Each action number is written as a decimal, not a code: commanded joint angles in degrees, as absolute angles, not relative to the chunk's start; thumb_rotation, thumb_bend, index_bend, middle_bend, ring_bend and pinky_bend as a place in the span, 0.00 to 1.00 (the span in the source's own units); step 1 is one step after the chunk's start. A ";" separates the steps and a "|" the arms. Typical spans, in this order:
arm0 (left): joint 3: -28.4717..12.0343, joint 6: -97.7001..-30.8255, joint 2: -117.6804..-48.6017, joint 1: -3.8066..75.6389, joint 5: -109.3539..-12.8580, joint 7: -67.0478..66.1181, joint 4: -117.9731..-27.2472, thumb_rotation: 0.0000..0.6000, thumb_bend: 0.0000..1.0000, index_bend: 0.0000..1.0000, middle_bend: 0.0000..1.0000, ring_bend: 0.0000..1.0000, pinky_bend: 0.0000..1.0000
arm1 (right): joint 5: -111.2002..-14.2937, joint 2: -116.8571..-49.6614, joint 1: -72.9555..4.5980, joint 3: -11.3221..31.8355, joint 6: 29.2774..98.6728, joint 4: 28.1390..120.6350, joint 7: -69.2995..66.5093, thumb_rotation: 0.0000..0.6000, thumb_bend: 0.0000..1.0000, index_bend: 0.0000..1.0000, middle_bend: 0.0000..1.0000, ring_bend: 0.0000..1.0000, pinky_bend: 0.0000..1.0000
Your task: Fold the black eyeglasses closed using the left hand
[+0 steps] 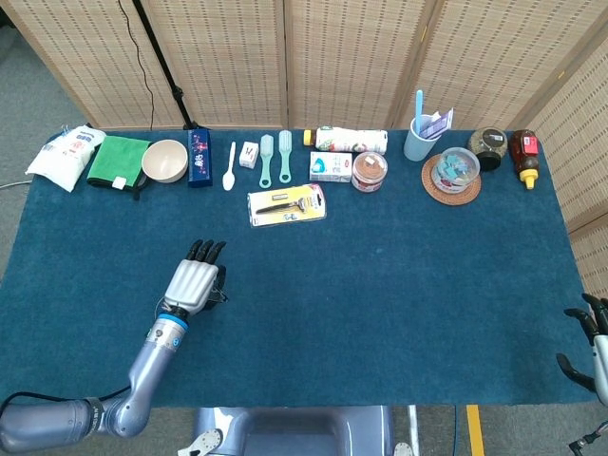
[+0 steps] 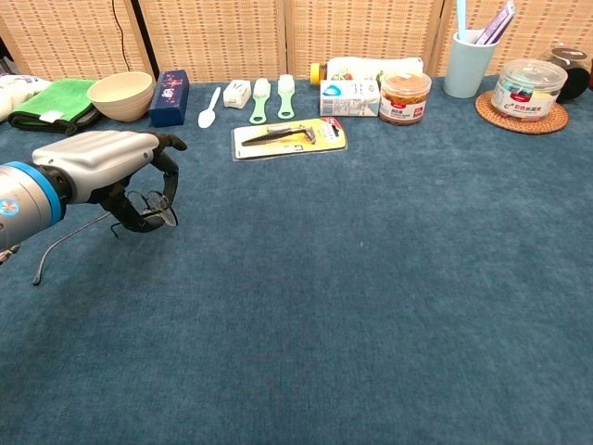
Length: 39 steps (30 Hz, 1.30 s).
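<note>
The black eyeglasses [image 2: 153,209] hang under my left hand [image 2: 104,173], whose dark fingers curl around the frame by the lenses. One thin temple [image 2: 67,243] sticks out to the lower left, down to the blue cloth. In the head view my left hand [image 1: 194,282] covers the eyeglasses [image 1: 219,295] except for a sliver at its right side. My right hand [image 1: 595,344] shows only in the head view, at the table's near right corner. Its fingers are apart and it holds nothing.
Along the far edge stand a green cloth [image 2: 51,100], a bowl [image 2: 122,94], a dark blue box [image 2: 170,96], a spoon [image 2: 208,108], two mint brushes [image 2: 271,97], a packaged razor [image 2: 289,137], jars [image 2: 405,95], a cup [image 2: 465,48] and a coaster [image 2: 522,116].
</note>
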<state>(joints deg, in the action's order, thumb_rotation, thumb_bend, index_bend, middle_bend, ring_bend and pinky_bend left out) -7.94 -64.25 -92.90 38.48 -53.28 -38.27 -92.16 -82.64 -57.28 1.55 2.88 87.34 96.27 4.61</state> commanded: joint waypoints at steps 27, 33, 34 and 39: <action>-10.59 -63.13 -81.07 38.80 -50.53 -31.66 -102.81 1.00 0.31 0.16 0.00 0.00 0.00 | -82.41 -57.51 1.22 3.09 86.56 95.74 4.02 1.00 0.27 0.27 0.14 0.11 0.27; -10.54 -62.28 -75.27 35.59 -55.36 -21.49 -104.91 1.00 0.31 0.11 0.00 0.00 0.00 | -82.55 -57.76 0.96 3.03 86.16 95.75 4.34 1.00 0.27 0.27 0.14 0.11 0.27; -10.62 -62.19 -74.61 35.11 -56.05 -19.76 -105.09 1.00 0.31 0.10 0.00 0.00 0.00 | -82.59 -57.81 0.90 3.04 86.10 95.76 4.40 1.00 0.27 0.27 0.14 0.11 0.27; -10.43 -61.95 -70.83 33.11 -58.55 -14.27 -105.78 1.00 0.31 0.09 0.00 0.00 0.00 | -82.73 -57.84 0.70 3.08 85.96 95.91 4.72 1.00 0.27 0.27 0.14 0.11 0.27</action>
<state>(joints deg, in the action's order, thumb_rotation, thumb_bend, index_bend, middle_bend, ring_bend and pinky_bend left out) -10.49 -61.98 -72.95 34.51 -57.11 -16.22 -105.16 -82.70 -57.84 0.72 3.07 85.97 95.89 4.70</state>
